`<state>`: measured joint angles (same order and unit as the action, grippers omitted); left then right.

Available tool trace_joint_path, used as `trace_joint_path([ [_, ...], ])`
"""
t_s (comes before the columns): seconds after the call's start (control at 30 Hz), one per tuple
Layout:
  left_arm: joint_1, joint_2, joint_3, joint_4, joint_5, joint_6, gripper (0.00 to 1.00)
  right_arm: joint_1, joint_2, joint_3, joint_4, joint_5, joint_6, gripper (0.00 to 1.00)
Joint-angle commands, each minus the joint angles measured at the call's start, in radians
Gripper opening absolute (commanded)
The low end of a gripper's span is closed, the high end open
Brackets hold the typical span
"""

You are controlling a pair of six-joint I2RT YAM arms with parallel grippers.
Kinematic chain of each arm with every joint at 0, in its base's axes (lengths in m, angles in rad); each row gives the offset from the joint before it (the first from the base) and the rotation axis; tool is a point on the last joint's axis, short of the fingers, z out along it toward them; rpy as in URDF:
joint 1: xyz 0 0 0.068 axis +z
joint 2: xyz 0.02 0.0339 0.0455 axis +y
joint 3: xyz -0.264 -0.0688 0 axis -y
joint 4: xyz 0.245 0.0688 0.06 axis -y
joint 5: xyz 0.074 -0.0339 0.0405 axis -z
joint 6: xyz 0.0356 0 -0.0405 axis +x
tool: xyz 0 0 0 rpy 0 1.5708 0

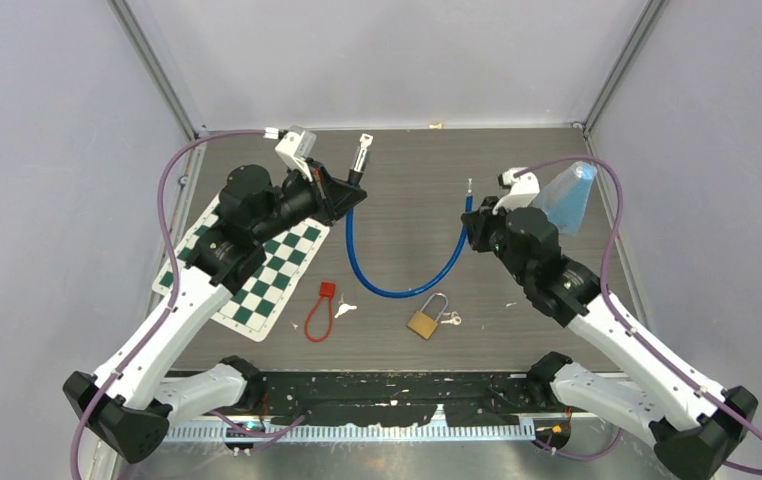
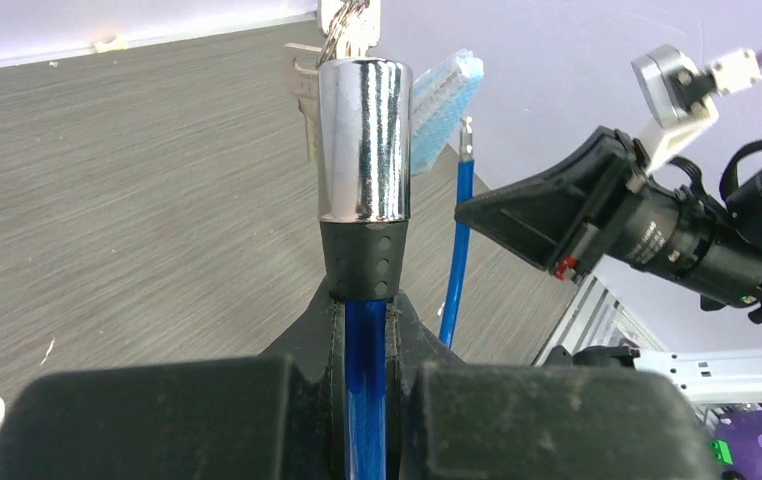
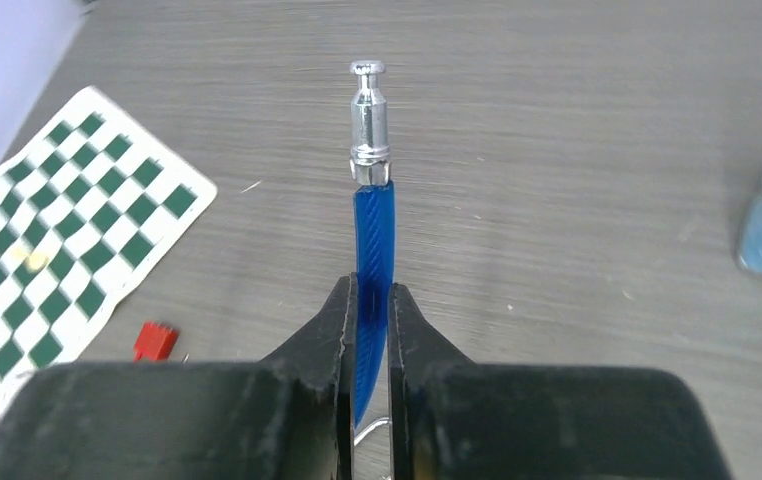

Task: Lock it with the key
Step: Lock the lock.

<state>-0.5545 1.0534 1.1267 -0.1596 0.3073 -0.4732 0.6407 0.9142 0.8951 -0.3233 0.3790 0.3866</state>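
Note:
A blue cable lock (image 1: 397,290) curves across the dark table between my two grippers. My left gripper (image 1: 349,190) is shut on the cable (image 2: 365,380) just below its black collar and chrome lock barrel (image 2: 364,140). A key (image 2: 304,90) on a ring hangs at the barrel's far end. My right gripper (image 1: 470,215) is shut on the cable's other end (image 3: 374,240), a little below the chrome locking pin (image 3: 369,125). The pin (image 2: 467,128) stands apart from the barrel, to its right in the left wrist view.
A brass padlock (image 1: 427,318) with small keys (image 1: 450,320) lies near the front. A red cable lock (image 1: 317,315) and a loose key (image 1: 345,310) lie beside a green checkered mat (image 1: 257,270). A blue mesh piece (image 1: 569,195) sits at the back right.

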Motion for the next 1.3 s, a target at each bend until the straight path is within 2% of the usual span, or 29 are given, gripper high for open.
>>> trace_joint_path([
  [0.0,0.031,0.024,0.074,-0.012,0.078,-0.003,0.0,0.045,-0.11,-0.099,0.277,-0.298,-0.321,0.05],
  [0.1,0.04,0.047,0.109,-0.037,0.157,0.023,0.0,0.081,-0.145,-0.113,0.315,-0.423,-0.433,0.05],
  [0.23,0.048,0.093,0.182,-0.139,0.26,0.074,0.0,0.142,-0.144,-0.081,0.31,-0.517,-0.553,0.05],
  [0.4,0.064,0.166,0.284,-0.266,0.472,0.146,0.0,0.226,-0.082,0.018,0.232,-0.505,-0.654,0.05],
  [0.67,0.068,0.2,0.338,-0.387,0.602,0.264,0.0,0.263,0.002,0.098,0.227,-0.44,-0.679,0.05],
  [1.03,0.076,0.183,0.323,-0.395,0.66,0.265,0.0,0.263,0.01,0.11,0.242,-0.387,-0.674,0.05],
  [1.27,0.076,0.176,0.29,-0.383,0.649,0.256,0.0,0.263,0.011,0.111,0.267,-0.4,-0.671,0.05],
])
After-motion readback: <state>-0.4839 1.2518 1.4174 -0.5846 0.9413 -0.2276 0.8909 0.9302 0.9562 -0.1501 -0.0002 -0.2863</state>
